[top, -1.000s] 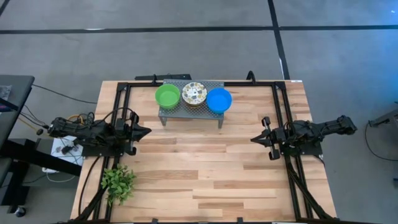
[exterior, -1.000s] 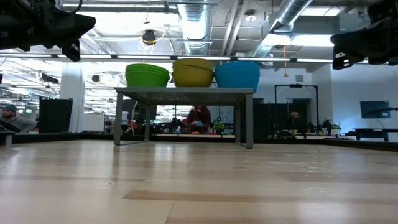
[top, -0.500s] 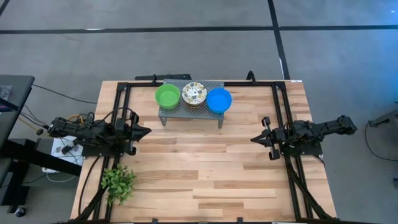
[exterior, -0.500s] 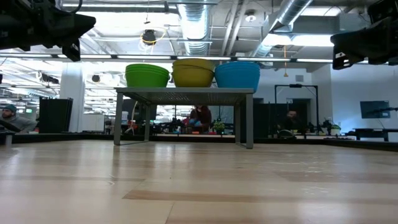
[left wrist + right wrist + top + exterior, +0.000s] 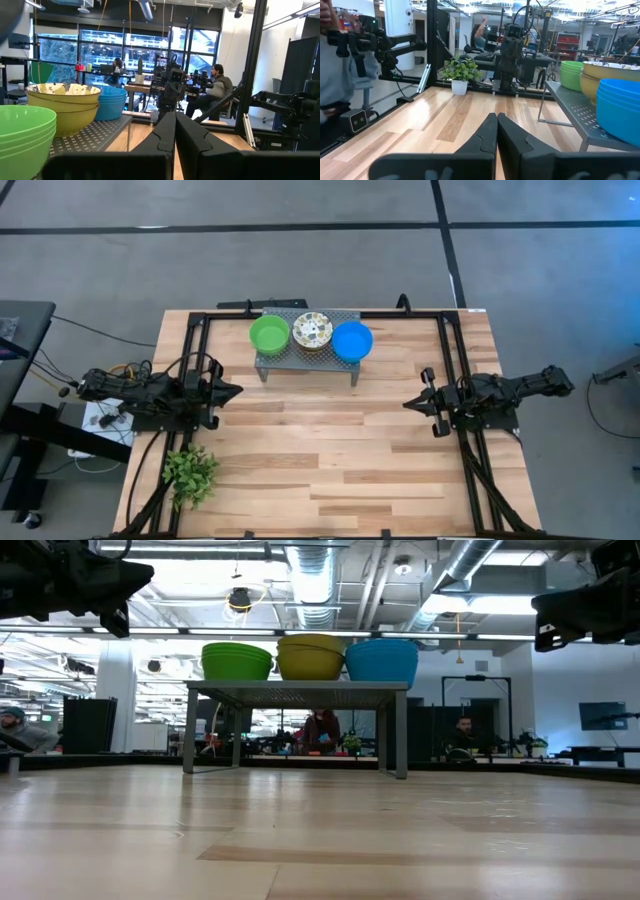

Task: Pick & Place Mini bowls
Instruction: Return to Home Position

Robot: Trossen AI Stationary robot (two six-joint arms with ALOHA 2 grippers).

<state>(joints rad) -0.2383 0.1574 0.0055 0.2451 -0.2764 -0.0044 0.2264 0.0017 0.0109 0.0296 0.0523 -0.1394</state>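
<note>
Three stacks of mini bowls stand side by side on a small grey perforated metal stand (image 5: 307, 360) at the table's far middle: green bowls (image 5: 268, 333), patterned white bowls with yellow outsides (image 5: 312, 330), and blue bowls (image 5: 352, 340). Each stack rests on its bottom bowl's base. My left gripper (image 5: 238, 391) is shut and level above the table's left side, pointing right, well short of the stand. Shut as well, my right gripper (image 5: 407, 404) hovers level above the right side, pointing left. Neither holds anything.
A small leafy green plant (image 5: 190, 474) stands near the table's front left. A black metal frame (image 5: 452, 320) runs along the table's edges. Bare wooden tabletop (image 5: 320, 450) lies between the arms and in front of the stand. People sit in the room beyond.
</note>
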